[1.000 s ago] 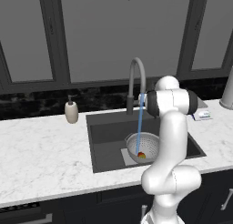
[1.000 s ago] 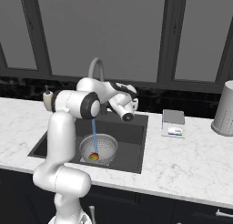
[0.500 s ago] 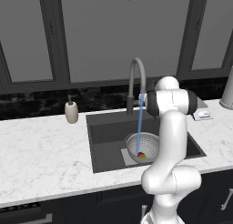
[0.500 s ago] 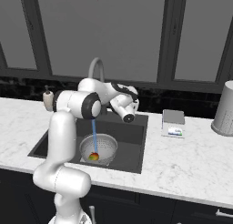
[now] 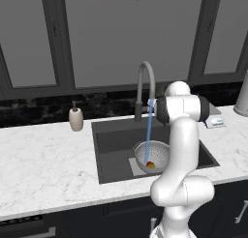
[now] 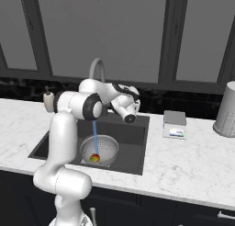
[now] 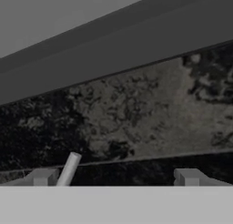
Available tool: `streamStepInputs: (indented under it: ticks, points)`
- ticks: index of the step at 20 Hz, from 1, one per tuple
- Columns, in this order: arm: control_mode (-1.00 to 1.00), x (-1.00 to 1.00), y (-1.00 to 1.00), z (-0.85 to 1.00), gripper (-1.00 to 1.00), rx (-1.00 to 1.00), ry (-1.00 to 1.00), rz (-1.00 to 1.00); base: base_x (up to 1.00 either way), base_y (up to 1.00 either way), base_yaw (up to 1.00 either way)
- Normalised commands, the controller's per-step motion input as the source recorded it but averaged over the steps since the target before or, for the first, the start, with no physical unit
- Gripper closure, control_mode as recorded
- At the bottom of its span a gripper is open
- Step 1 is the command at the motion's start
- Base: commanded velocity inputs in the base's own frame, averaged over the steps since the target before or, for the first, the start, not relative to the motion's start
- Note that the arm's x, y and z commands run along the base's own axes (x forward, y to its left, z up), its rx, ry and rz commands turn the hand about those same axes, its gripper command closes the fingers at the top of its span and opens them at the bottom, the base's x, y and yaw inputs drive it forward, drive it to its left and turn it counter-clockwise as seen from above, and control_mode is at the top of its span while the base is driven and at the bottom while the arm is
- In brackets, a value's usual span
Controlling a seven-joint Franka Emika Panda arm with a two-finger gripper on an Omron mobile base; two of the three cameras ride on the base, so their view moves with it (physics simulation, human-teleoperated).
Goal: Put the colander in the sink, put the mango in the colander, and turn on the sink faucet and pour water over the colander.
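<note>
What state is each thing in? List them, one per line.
sink faucet: running
water: streaming into the colander
colander: upright in the sink
mango: inside the colander, under the stream
gripper: open, empty
soap dispenser: upright on the counter

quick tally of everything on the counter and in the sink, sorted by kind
Fruit: 1, the mango
Strainers: 1, the colander in the sink
Taps: 1, the sink faucet, water running
Bottles: 1, soap dispenser
Scales: 1, small scale
Canisters: 1, grey canister
Total: 6
</note>
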Motion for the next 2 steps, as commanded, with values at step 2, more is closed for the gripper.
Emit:
streamStepInputs:
  ticks: [2]
  points:
    - [-1.0,0.0,0.0,0.0,-1.0,0.0,0.02,0.0,0.0,0.0,0.0]
